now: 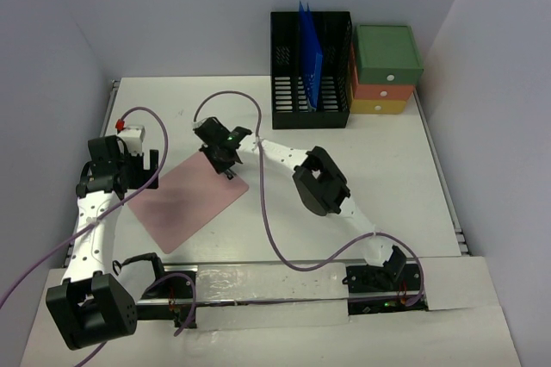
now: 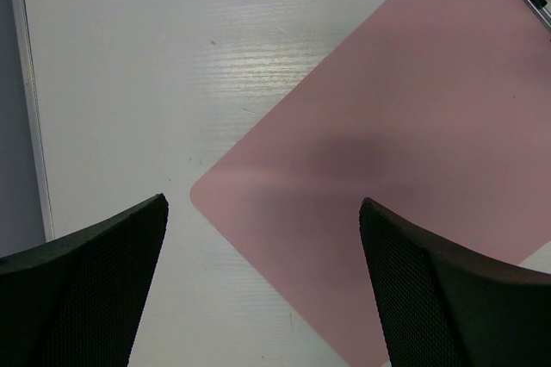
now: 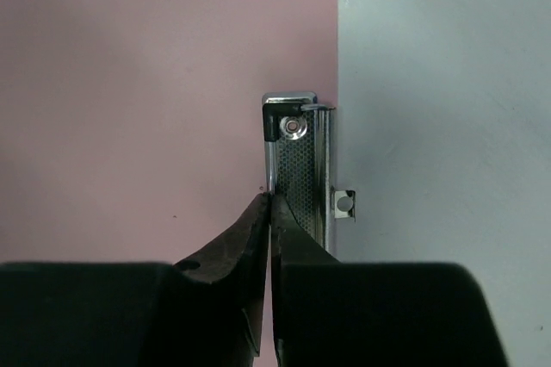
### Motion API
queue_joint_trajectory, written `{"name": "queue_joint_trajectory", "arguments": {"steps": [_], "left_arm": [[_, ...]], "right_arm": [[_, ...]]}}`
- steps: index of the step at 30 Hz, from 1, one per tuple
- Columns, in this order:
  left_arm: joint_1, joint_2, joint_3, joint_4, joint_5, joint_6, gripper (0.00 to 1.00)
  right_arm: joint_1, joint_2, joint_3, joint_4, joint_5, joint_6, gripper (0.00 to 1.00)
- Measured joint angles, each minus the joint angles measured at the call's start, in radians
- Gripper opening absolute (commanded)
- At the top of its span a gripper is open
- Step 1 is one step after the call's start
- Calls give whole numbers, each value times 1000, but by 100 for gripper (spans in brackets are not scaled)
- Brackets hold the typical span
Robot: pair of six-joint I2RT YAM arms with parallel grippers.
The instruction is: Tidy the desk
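Our right fingers (image 3: 215, 298) sit closed at the clip (image 3: 297, 169) on the clipboard (image 1: 185, 199), left fingers (image 2: 86, 281) wide; next we likely lift it to the rack (image 1: 288, 100).

The bench (image 2: 172, 83) is showing a smooth white surface with a faint wood-like grain and is catching a soft sheen. The clipboard (image 2: 413, 169) is looking matt, smooth and pink, like plastic. Its clip (image 3: 297, 160) is gleaming as polished metal, with a finely dotted panel. The fingers (image 2: 95, 281) are showing matt black pads with a fine mesh texture. The rack (image 1: 288, 57) is looking like black plastic.
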Motion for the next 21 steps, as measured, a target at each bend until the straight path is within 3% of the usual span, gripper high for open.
{"name": "queue_joint_trajectory", "arguments": {"steps": [5,9,13,16,21], "left_arm": [[0,-2,0,-1,6,0,98],[0,-2,2,-10,27,10,96],[0,-7,19,-64,128,66,93],[-6,-16,58,-121,222,122,93],[-128,-50,112,-157,270,193,93]], "right_arm": [[16,0,-6,-4,44,14,0],[21,-76,-145,75,49,28,0],[21,-199,-334,113,-18,49,0],[19,-228,-360,117,-71,62,0],[-5,-275,-380,150,-168,105,0]]}}
